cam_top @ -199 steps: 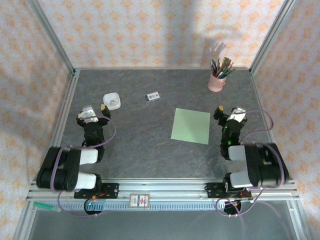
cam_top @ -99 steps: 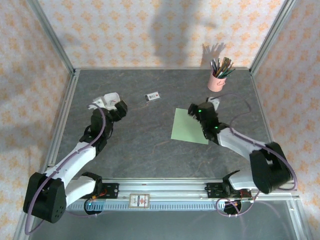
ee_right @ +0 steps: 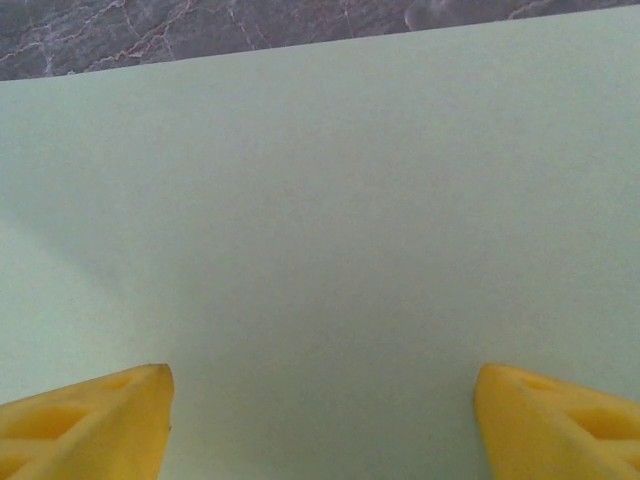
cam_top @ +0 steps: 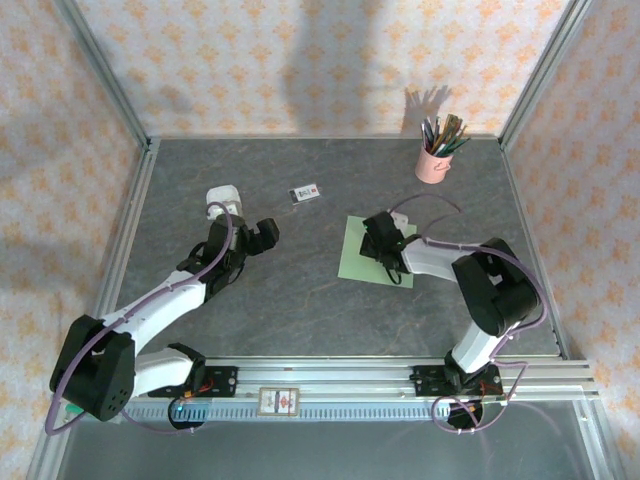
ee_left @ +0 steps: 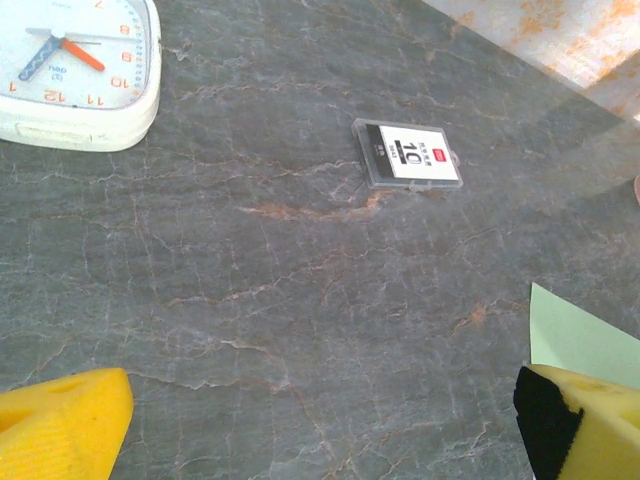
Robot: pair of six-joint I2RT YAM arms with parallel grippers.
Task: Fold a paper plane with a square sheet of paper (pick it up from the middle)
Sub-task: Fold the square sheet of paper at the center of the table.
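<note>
White clock (cam_top: 222,198): sits far left on the table (cam_top: 300,310), just behind the left arm; the left wrist view shows its face at the upper left.
Left gripper (cam_top: 262,235): reaches out over bare table between the clock and the sheet. Its yellow fingers (ee_left: 62,428) are spread wide with nothing between them.
Small card (cam_top: 305,193): white with dark print, lying toward the back, apart from everything else and no part of this job.
Square sheet of paper (cam_top: 372,272): pale green, flat and uncreased on the table right of centre. One corner shows at the right edge of the left wrist view.
Right gripper (cam_top: 381,240): poised over the middle of the sheet. In its wrist view the fingers (ee_right: 90,425) stand well apart with only green paper between them. It grips nothing, and I cannot tell whether the tips touch the paper.
Pink pencil cup (cam_top: 433,162): back right, well clear of the sheet.
Step in hand: the very start, taking up the sheet from its middle. No fold is made yet.
Next move calls for: sliding the flat sheet left across the table with the right fingertips, toward the left gripper. The left gripper is likely needed to steady or take an edge.
</note>
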